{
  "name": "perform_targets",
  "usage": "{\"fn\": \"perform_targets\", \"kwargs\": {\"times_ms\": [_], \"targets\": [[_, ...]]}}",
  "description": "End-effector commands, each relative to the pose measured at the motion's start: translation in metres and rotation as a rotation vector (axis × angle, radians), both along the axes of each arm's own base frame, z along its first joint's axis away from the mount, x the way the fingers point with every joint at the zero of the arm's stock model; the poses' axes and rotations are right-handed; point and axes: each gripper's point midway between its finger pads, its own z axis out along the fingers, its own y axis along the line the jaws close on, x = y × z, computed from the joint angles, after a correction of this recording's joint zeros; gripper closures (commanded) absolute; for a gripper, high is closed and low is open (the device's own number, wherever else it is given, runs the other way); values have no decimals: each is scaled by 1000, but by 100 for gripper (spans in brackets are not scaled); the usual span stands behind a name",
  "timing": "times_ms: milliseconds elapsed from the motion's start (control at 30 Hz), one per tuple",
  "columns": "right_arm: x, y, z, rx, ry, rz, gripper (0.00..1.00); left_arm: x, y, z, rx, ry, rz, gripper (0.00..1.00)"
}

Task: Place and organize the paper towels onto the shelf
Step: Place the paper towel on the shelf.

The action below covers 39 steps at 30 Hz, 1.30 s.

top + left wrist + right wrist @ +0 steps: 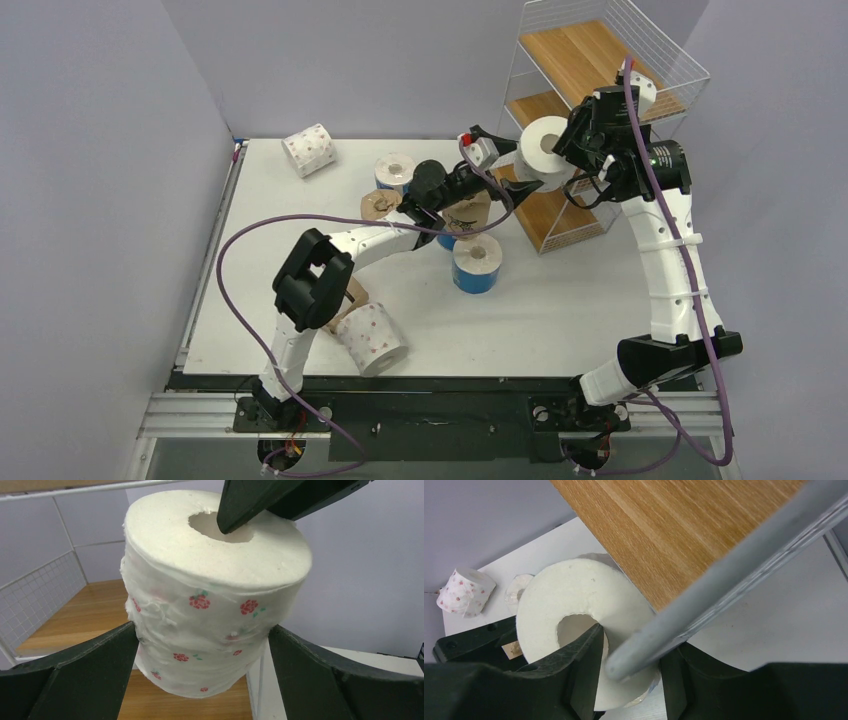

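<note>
Paper towels, one white roll with pink dots (543,150): it is hanging in the air at the open front of the shelf (575,50), clear of the counter (560,310) and resting on no board yet.

Right claw (631,647) is pinching this roll through its wall, with one finger going down inside the cardboard core and the other sitting outside. A grey shelf rail is crossing in front of that outer finger in the right wrist view, so the contact there is partly hidden.

Left claw (202,632) is standing spread wide. Its two fingers are flanking the roll's lower half, one on each side, and appear to be clear of the paper.

Long axis of the roll is running roughly upright and leaning a little, core hole facing up.

Relation that matters: a wooden board is lying just beyond and below the roll, on the side away from the left claw. Which tier that is, I cannot tell for certain. The right arm is doing the carrying, so my judgement is that it should ease the roll inward over the board and set it down on its flat end.

Other rolls are waiting on the counter well out from the shelf front: a blue one (477,263) nearest, and a dotted one (371,338) farther off.
</note>
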Motion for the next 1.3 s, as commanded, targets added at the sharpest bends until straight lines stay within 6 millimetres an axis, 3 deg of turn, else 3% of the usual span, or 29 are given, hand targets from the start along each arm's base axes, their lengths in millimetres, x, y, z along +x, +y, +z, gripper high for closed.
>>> {"fn": "perform_targets", "kwargs": {"times_ms": [0, 200, 600, 1033, 1267], "targets": [[11, -2, 21, 46, -95, -18, 58, -23, -17, 29, -61, -51, -60, 0], [11, -2, 22, 57, -100, -19, 53, -22, -19, 29, -70, -42, -58, 0], [8, 3, 30, 95, -128, -3, 47, -19, -15, 49, -114, -63, -25, 5], [4, 2, 35, 110, -143, -10, 34, -17, -20, 47, -107, -56, -19, 7], [-4, -11, 37, 68, -144, -50, 32, -13, -20, 46, -107, -49, -6, 7]]}}
